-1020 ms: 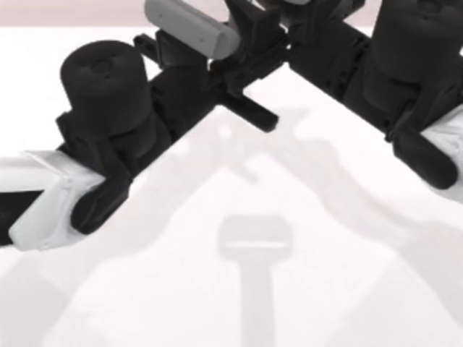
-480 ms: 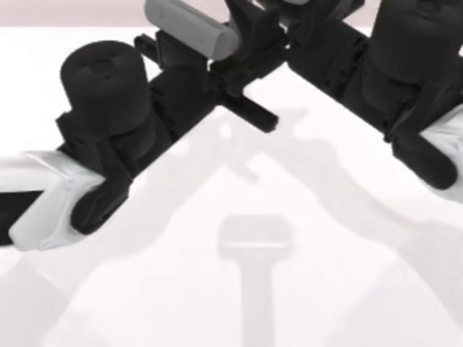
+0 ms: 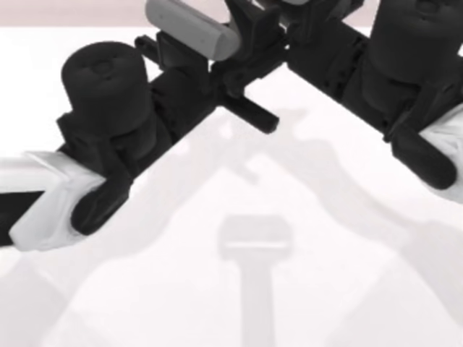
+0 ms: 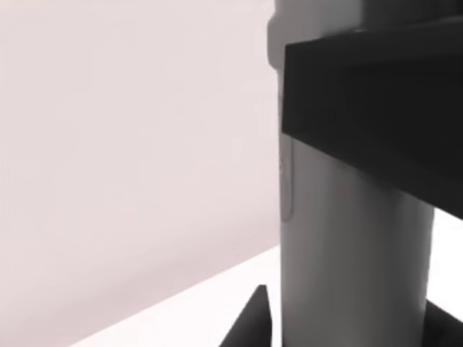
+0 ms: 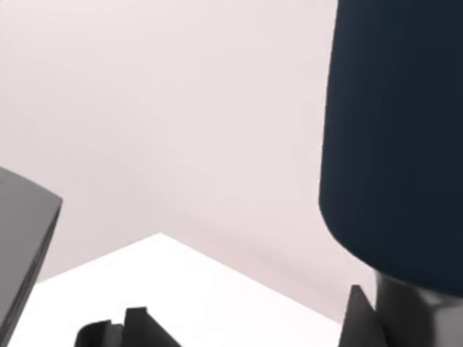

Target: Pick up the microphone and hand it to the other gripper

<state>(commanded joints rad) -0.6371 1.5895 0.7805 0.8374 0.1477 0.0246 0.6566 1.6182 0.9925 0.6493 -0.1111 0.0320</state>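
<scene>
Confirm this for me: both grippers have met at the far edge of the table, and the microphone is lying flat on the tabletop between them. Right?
Not quite. The microphone is not on the tabletop; it is held up in the air where the left gripper and right gripper meet, as the top view shows. The grippers meeting at the far edge is correct.

A plain white table (image 3: 217, 303) is seen from above, lit brightly so that soft grey shadows (image 3: 255, 238) are cast across its surface. Beyond its far edge a pale pinkish wall (image 4: 130, 144) is shown, smooth and unmarked. The same wall (image 5: 181, 108) is met by the tabletop in both wrist views.
</scene>
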